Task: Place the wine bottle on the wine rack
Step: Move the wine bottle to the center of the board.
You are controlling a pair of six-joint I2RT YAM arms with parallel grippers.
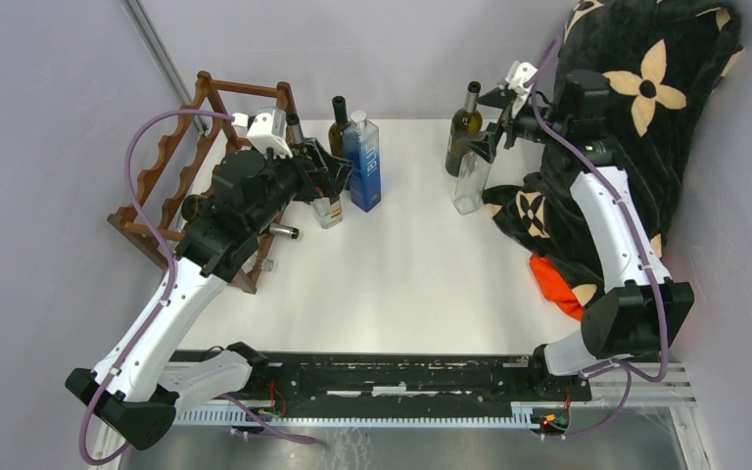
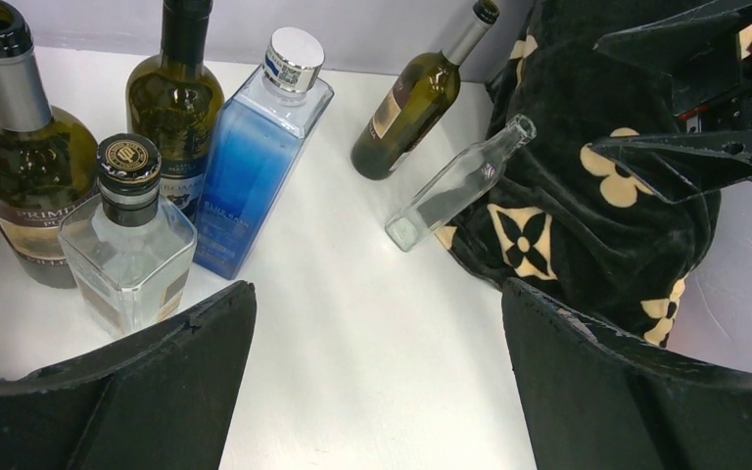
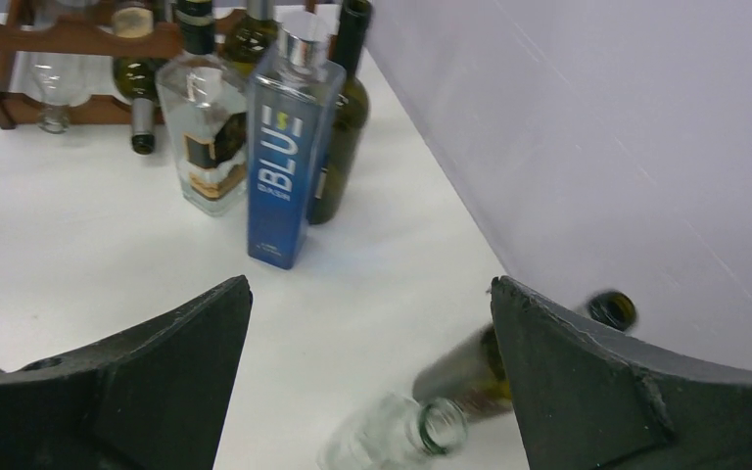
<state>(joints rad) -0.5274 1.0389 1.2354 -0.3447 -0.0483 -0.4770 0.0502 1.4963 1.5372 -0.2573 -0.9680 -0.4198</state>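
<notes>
The dark wooden wine rack (image 1: 168, 186) stands at the left, with bottles lying in it; one neck (image 1: 285, 232) pokes out. A green wine bottle (image 1: 464, 135) stands upright at the back right, a clear empty bottle (image 1: 471, 181) just in front of it. My right gripper (image 1: 489, 123) hovers open beside that wine bottle's neck, holding nothing. In the right wrist view both bottle tops, the clear one (image 3: 429, 433) and the green one (image 3: 470, 372), sit blurred below my open right gripper (image 3: 372, 304). My left gripper (image 1: 337, 176) is open and empty above the rack's right side, open too in its wrist view (image 2: 377, 313).
A blue square bottle (image 1: 364, 162), a clear square bottle (image 1: 328, 209) and another green wine bottle (image 1: 339, 127) stand together in the back middle. One more green bottle (image 2: 22, 186) stands beside them. A black flowered blanket (image 1: 636, 108) covers the right side, over something orange (image 1: 555, 279).
</notes>
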